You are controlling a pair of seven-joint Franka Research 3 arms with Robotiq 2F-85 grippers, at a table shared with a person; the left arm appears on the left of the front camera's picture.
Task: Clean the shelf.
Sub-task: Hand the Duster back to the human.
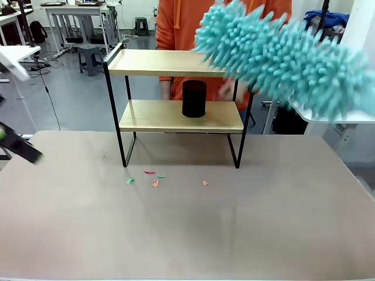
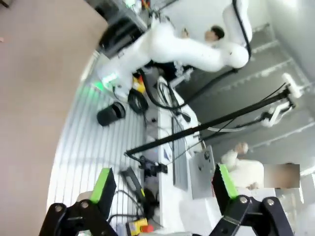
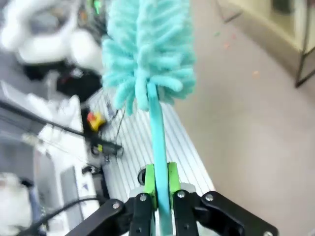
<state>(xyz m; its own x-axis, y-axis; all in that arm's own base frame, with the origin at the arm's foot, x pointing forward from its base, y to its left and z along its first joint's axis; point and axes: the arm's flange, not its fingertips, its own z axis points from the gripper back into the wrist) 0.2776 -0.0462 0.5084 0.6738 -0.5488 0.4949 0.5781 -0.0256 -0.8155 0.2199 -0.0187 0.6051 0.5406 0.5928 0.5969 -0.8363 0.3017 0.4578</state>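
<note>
**Teal duster held up at two-tier shelf**

The right gripper (image 3: 160, 189) is clamped on the thin teal handle of a fluffy teal microfibre duster (image 3: 147, 44), its green pads pressed to either side of the stem; the left gripper (image 2: 165, 182) stands wide, nothing between its green-padded fingers; on the light brown table (image 1: 234, 234) a few small red, green and orange scraps (image 1: 153, 178) lie near the front legs of the small two-tier shelf (image 1: 170, 63), a thin black metal frame with two light wooden boards, which stands at the middle toward the far edge; a black cylindrical cup (image 1: 194, 98) sits upright on the lower board; the duster's blurred head covers the right end of the top board in the front view, and whether it touches cannot be told; behind the shelf stands a person (image 1: 176, 23) in an orange top.
</note>
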